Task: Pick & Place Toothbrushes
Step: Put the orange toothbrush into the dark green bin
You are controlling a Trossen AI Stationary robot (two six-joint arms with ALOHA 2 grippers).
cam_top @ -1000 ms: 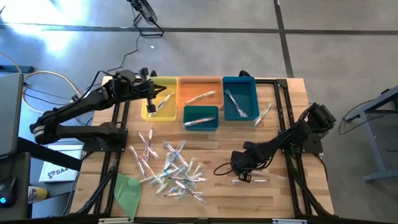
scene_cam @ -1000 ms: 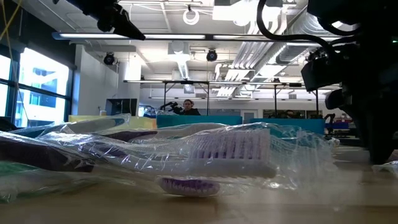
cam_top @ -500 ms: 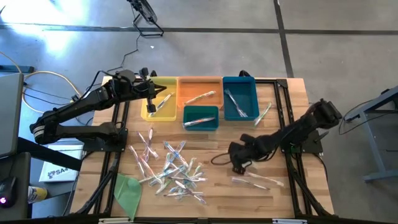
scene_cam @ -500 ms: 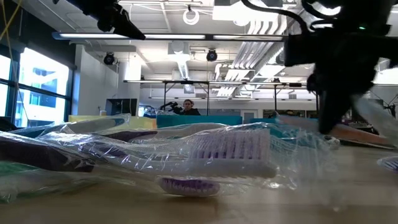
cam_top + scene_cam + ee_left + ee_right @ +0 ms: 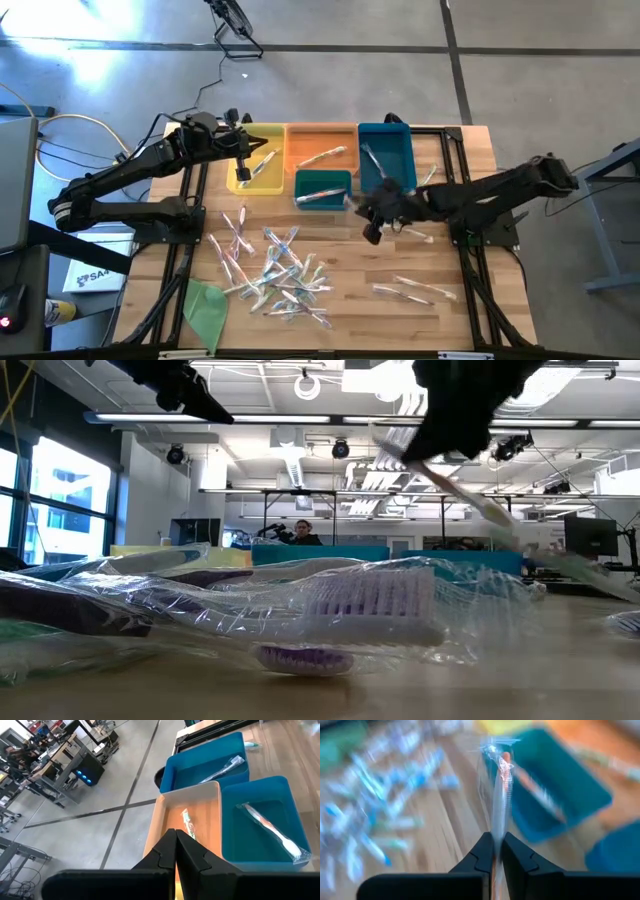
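Observation:
My right gripper (image 5: 362,204) hangs above the table just in front of the blue bin (image 5: 386,160). It points toward the table's left and is shut on a clear-wrapped toothbrush (image 5: 499,785). My left gripper (image 5: 243,172) waits shut over the yellow bin (image 5: 262,180) with nothing in it. A pile of wrapped toothbrushes (image 5: 275,270) lies flat on the wood at the near left. A couple more toothbrushes (image 5: 410,290) lie at the near right. The yellow, orange (image 5: 322,148), blue and small teal (image 5: 322,188) bins each hold a toothbrush. My right gripper pinches the wrapped toothbrush between its two fingers (image 5: 482,852). The brush lies along the fingers, and a long part (image 5: 496,820) sticks out ahead of the tips. It is lifted clear of the table and slants in the low view (image 5: 480,500), its right end lower.
A flat green sheet (image 5: 205,305) lies at the near left corner. One toothbrush (image 5: 425,180) rests on the wood right of the blue bin. Bare wood shows between the bins and the pile. The frame rails (image 5: 462,200) run along the table's sides.
My right gripper has risen from the near right part of the table and swung toward the far edge and the bins, tipping from pointing steeply down to a shallower slant. The toothbrush it holds has come up off the wood with it.

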